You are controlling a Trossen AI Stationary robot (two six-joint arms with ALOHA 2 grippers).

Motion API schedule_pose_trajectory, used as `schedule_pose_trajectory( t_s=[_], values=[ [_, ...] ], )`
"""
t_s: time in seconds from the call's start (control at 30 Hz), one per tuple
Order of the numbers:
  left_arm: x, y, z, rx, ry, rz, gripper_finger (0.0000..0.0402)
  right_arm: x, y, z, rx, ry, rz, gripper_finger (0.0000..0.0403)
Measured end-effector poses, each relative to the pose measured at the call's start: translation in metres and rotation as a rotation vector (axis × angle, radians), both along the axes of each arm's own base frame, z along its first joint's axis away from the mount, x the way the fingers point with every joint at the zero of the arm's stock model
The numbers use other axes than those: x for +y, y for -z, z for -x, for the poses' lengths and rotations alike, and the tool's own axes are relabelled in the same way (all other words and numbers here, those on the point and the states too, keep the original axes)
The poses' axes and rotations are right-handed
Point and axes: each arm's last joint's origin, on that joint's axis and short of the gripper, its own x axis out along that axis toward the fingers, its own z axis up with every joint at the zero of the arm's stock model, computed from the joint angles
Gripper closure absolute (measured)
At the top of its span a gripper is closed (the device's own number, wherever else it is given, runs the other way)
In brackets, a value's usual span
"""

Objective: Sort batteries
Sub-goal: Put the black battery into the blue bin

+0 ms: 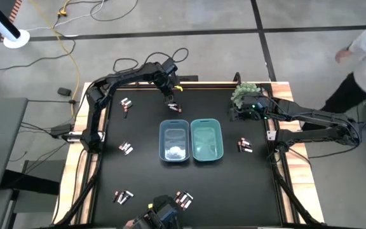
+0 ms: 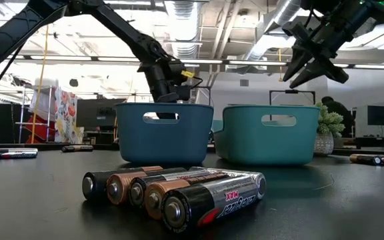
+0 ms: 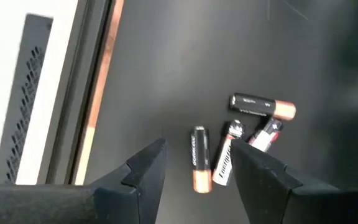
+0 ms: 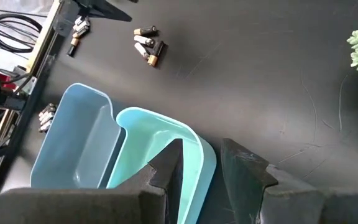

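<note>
The left end effector hung released above clustered batteries; closing there might pinch two cells. The right end effector seemed empty, part-open.

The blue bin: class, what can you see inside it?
From above, the blue bin shows a pale patch at one end. Whether there are any batteries in it, and how many, is unclear; in the low view the wall hides the inside.

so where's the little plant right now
The plant sits at the table's far right corner in the high view, right beside the right gripper, beyond the teal bin.
</note>
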Motion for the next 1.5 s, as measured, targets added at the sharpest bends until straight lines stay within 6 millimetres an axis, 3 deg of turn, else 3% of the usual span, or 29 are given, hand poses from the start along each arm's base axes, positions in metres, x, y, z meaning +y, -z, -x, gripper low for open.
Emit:
schedule_pose_trajectory(
  t_s=[0.3, 0.97, 1.23, 1.5],
  values=[
    [-0.003, 0.014, 0.003, 0.016, 0.01, 0.015, 0.0228, 0.0, -0.001, -0.001, -0.012, 0.006, -0.004, 0.0275],
    [0.002, 0.012, 0.0, -0.063, 0.018, 0.009, 0.0228, -0.001, -0.005, -0.004, -0.06, 0.003, 0.017, 0.0275],
    [-0.003, 0.034, 0.006, -0.033, 0.004, 0.029, 0.0228, -0.001, -0.005, -0.004, -0.061, 0.003, 0.016, 0.0275],
    [0.0, 0.042, 0.007, -0.06, -0.025, -0.02, 0.0228, -0.001, -0.005, -0.004, -0.064, 0.005, 0.015, 0.0275]
  ],
)
